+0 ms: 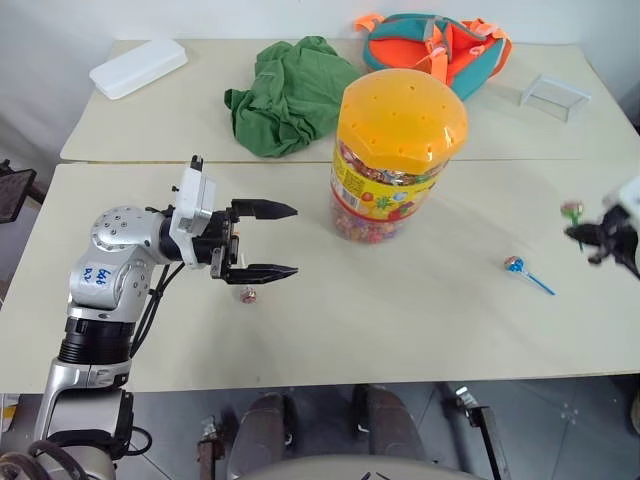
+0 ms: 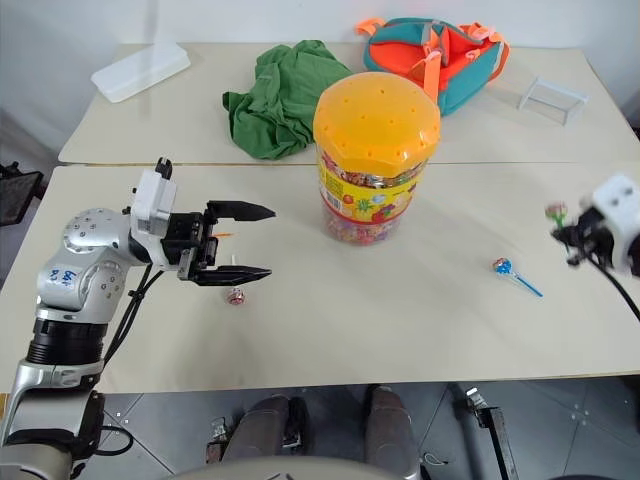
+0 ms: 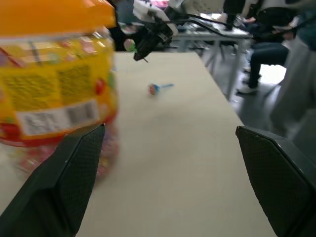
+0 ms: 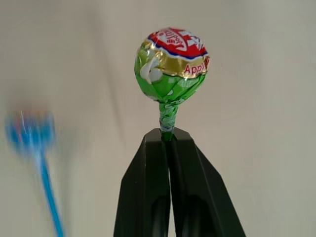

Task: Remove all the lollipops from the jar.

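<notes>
I see three lollipops: my right gripper (image 4: 168, 136) pinches a shiny green-wrapped lollipop (image 4: 170, 64) by its stick, above the desk's (image 1: 400, 300) right edge. A blue lollipop (image 1: 516, 267) on a blue stick lies nearby on it. A small pinkish one (image 1: 247, 294) lies under my left gripper (image 1: 275, 240), jaws spread, empty. One clear plastic jar (image 1: 395, 160), orange perforated dome lid, stands mid-desk.
</notes>
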You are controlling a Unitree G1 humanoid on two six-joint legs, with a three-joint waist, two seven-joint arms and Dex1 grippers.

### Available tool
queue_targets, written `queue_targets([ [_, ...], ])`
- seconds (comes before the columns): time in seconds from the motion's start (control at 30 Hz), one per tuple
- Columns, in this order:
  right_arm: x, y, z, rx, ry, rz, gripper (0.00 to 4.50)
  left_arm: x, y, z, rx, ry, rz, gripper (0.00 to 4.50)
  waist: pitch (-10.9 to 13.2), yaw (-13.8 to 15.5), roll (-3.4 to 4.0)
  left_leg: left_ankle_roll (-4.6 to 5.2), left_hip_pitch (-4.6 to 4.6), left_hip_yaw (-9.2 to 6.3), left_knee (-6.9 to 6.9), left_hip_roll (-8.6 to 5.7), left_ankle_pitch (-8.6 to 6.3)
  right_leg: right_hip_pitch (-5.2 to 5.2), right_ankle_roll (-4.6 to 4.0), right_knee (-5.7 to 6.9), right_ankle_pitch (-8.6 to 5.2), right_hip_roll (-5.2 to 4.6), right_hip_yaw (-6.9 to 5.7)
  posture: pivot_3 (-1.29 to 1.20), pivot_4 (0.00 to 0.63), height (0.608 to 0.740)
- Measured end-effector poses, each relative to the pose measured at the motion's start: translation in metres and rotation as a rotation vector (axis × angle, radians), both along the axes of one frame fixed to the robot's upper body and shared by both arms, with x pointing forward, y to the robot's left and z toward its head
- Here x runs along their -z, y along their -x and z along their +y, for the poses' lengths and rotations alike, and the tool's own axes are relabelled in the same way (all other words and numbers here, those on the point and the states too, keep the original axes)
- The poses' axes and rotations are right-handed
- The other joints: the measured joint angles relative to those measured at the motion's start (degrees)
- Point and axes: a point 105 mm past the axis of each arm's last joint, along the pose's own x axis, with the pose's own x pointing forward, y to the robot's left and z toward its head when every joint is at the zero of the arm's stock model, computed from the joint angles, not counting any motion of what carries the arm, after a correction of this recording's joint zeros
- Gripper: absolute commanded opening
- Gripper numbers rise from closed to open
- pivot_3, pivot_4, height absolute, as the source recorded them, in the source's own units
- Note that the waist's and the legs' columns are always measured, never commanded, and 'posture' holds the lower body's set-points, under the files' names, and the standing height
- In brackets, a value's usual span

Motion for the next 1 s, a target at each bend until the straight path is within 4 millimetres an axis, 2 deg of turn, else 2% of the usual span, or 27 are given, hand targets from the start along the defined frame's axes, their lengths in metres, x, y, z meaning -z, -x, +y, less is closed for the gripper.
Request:
queue_targets([
  [0.1, 0.017, 0.006, -0.005, -0.002, 0.013, 0.022, 0.02, 0.0, 0.001, 0.0, 0.009, -0.002, -0.014, 4.5, 0.0, -0.07, 0.0, 0.0, 0.04, 0.01, 0.07, 0.0, 0.0, 0.05, 0.0, 0.0, 0.0, 0.0, 0.05, 0.0, 0.15, 0.74],
  [0.2, 0.028, 0.013, -0.006, -0.008, 0.0, 0.046, 0.72, -0.001, 0.001, 0.0, 0.007, 0.001, -0.016, 4.5, 0.0, 0.32, 0.0, 0.0, 0.04, -0.03, 0.07, 0.01, 0.0, 0.06, 0.0, 0.01, 0.0, 0.0, 0.05, 0.0, 0.15, 0.74],
  [0.3, 0.028, 0.014, -0.002, -0.038, -0.043, 0.015, 1.71, -0.001, -0.001, 0.003, -0.013, 0.009, -0.013, 4.5, 0.0, 0.44, 0.0, 0.01, 0.02, -0.03, 0.08, 0.0, 0.0, 0.06, 0.0, -0.02, 0.0, -0.01, 0.05, 0.0, 0.15, 0.74],
  [0.4, 0.008, 0.009, 0.009, -0.124, -0.095, -0.114, 2.76, 0.0, -0.006, 0.009, -0.063, 0.023, -0.011, 4.5, 0.0, 0.47, 0.0, 0.01, 0.03, -0.05, 0.08, 0.0, 0.0, 0.09, 0.0, -0.03, 0.0, 0.0, 0.04, 0.0, 0.15, 0.74],
  [0.43, -0.003, 0.009, 0.018, -0.181, -0.152, -0.183, 3.12, 0.002, -0.007, 0.014, -0.091, 0.018, -0.017, 4.5, 0.0, 0.46, 0.0, 0.01, 0.04, -0.07, 0.07, 0.0, 0.0, 0.1, 0.0, -0.03, 0.0, 0.0, 0.02, 0.0, 0.15, 0.74],
  [0.57, -0.046, 0.021, 0.082, -0.548, -0.391, -0.405, 4.48, 0.014, -0.01, 0.038, -0.225, -0.029, -0.013, 4.5, 0.02, 0.3, 0.04, 0.0, 0.09, -0.18, 0.02, 0.08, 0.0, 0.1, 0.0, 0.0, 0.0, 0.04, -0.01, 0.0, 0.15, 0.74],
  [0.67, -0.054, 0.04, 0.123, -0.767, -0.414, -0.35, 4.48, 0.027, -0.006, 0.068, -0.357, -0.057, 0.004, 4.5, 0.04, 0.49, 0.07, -0.01, 0.09, -0.27, 0.03, 0.13, -0.05, 0.11, 0.0, 0.03, 0.0, 0.02, -0.05, 0.0, 0.15, 0.74],
  [0.7, -0.052, 0.045, 0.138, -0.843, -0.413, -0.317, 4.48, 0.031, -0.004, 0.076, -0.398, -0.057, 0.002, 4.5, 0.04, 0.5, 0.07, 0.01, 0.09, -0.35, 0.04, 0.13, -0.06, 0.12, 0.0, 0.0, 0.0, 0.01, -0.03, 0.0, 0.15, 0.74],
  [0.8, -0.039, 0.049, 0.165, -0.972, -0.431, -0.277, 4.48, 0.047, 0.001, 0.092, -0.497, -0.096, -0.002, 4.5, 0.01, 0.78, 0.02, 0.03, 0.09, -0.35, 0.08, 0.06, -0.08, 0.16, 0.0, -0.01, 0.0, -0.05, -0.04, 0.0, 0.15, 0.74],
  [0.9, -0.02, 0.048, 0.171, -1.015, -0.418, -0.245, 4.48, 0.061, 0.006, 0.104, -0.596, -0.118, 0.006, 4.5, 0.01, 1.31, 0.02, 0.06, 0.08, -0.33, 0.08, 0.02, -0.09, 0.15, 0.0, -0.02, 0.0, -0.1, -0.04, 0.0, 0.15, 0.74],
  [1.0, -0.004, 0.047, 0.175, -1.04, -0.4, -0.241, 4.48, 0.063, 0.011, 0.11, -0.669, -0.113, -0.024, 4.5, 0.01, 1.5, 0.02, 0.06, 0.09, -0.31, 0.08, 0.03, -0.1, 0.13, 0.0, 0.02, 0.0, -0.1, -0.04, 0.0, 0.15, 0.74],
])
